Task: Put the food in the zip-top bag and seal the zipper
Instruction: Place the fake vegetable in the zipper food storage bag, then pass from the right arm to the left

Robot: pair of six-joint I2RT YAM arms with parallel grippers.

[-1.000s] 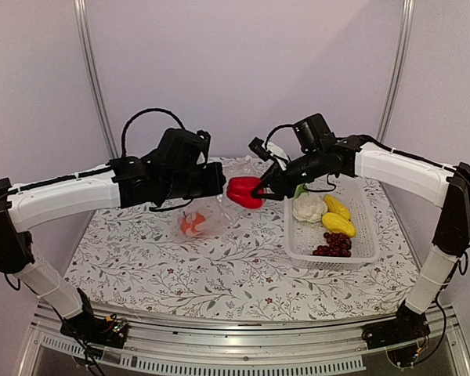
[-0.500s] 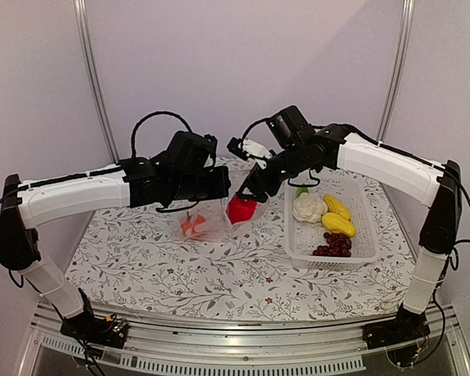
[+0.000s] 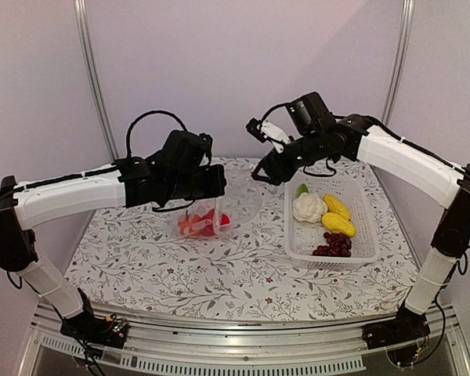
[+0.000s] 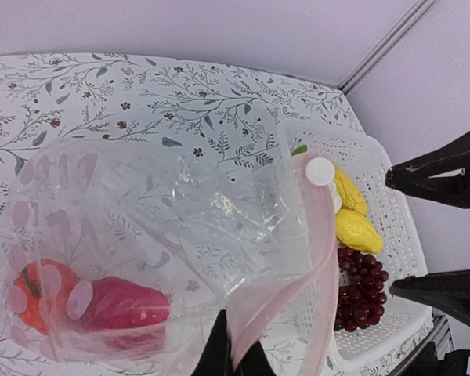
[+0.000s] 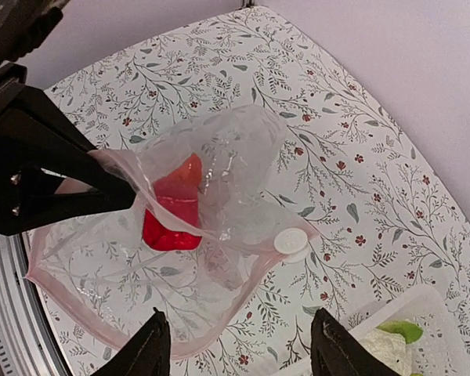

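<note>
The clear zip-top bag point(image 3: 206, 213) hangs open over the cloth, held up by its mouth edge. My left gripper point(image 3: 219, 182) is shut on that edge, with the pink zipper point(image 4: 313, 258) pinched between its jaws point(image 4: 235, 356). Inside the bag lie the red pepper point(image 4: 121, 301) and the orange pumpkin point(image 4: 31, 294). My right gripper point(image 3: 260, 175) hovers open and empty above and right of the bag's mouth point(image 5: 239, 321). The cauliflower point(image 3: 308, 207), yellow pieces point(image 3: 337, 219), grapes point(image 3: 333, 245) and a green piece point(image 3: 301, 189) lie in the basket.
A white mesh basket point(image 3: 368, 235) stands on the right of the flowered tablecloth, close to the bag. The bag's white round slider point(image 5: 290, 242) sits at the end of the zipper nearest the basket. Metal poles rise behind the table.
The right gripper held the red pepper beside the bag, lowered it to the mouth and let go. The pepper now lies in the bag; the gripper has risen to the right, open.
</note>
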